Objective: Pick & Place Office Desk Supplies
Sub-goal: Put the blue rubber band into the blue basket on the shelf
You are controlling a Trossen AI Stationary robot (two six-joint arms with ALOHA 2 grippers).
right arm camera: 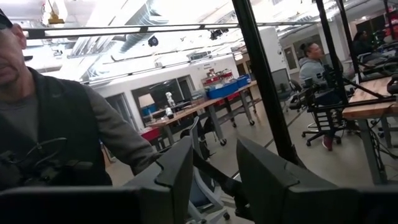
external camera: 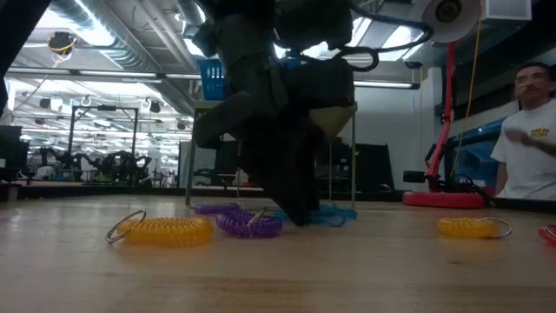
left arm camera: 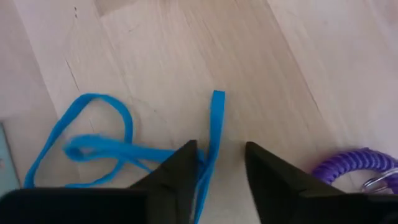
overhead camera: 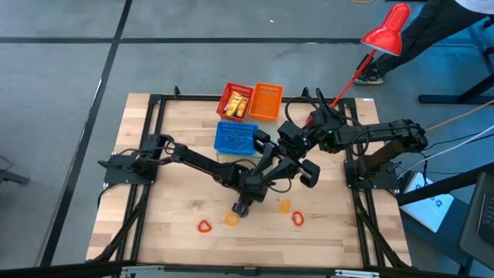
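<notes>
Wooden tabletop (overhead camera: pixel 177 193) in a big open workshop, with a person standing off past the far right corner. Going left to right from the left gripper (left arm camera: pixel 217 163), which is down at the table near the front middle: a red loop (overhead camera: pixel 204 226) sits off to its left, an orange coil (overhead camera: pixel 231 219) just beside it, and right between its fingers (left arm camera: pixel 177 171) runs a blue band (left arm camera: pixel 99 149), a flat floppy strip lying in loops. The fingers straddle one strand with a gap either side, so I'd say it's mid-close, not properly pinching yet. A purple coil (left arm camera: pixel 354 168) lies just off its other side. Further right are one more orange-ish loop (overhead camera: pixel 285 206) and a red one. The right gripper (right arm camera: pixel 214 171) hangs up in the air, aimed out at the room, jaws partly apart with nothing in them, probably just parked out of the way. Behind the left gripper stand three baskets: blue (overhead camera: pixel 235 137), red (overhead camera: pixel 235 100), orange (overhead camera: pixel 267 101). My guess is the band goes in the blue one. Low view shows two yellow coils (external camera: pixel 165 229) and (external camera: pixel 469 227).
</notes>
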